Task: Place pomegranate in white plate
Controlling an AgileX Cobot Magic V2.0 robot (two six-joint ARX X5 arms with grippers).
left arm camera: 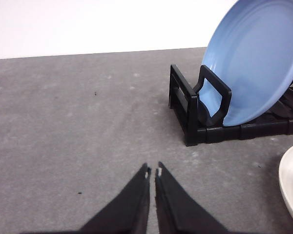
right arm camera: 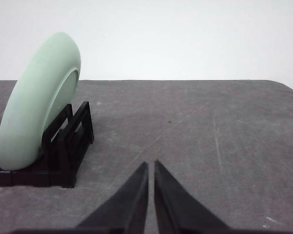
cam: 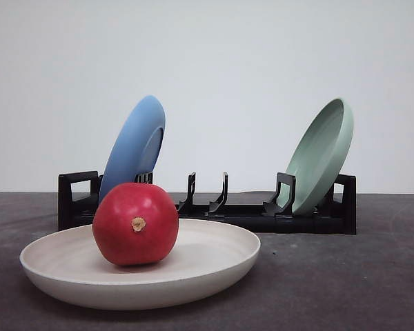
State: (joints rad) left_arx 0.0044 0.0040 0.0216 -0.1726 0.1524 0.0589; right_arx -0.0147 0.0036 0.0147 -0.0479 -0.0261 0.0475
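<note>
A glossy red pomegranate (cam: 135, 223), tan stem nub facing the camera, sits inside the white plate (cam: 214, 265) at lower left of the front view. It looks firm, fairly heavy and slick, best gripped across its widest girth. Behind stands a black rack (cam: 214, 207) holding a blue plate (cam: 134, 143) and a green plate (cam: 322, 153). The left gripper (left arm camera: 153, 171) and right gripper (right arm camera: 151, 165) are both clenched, holding nothing, above bare table.

Bare test setup — grey tabletop (cam: 372, 276), blank white wall (cam: 228, 69).
</note>
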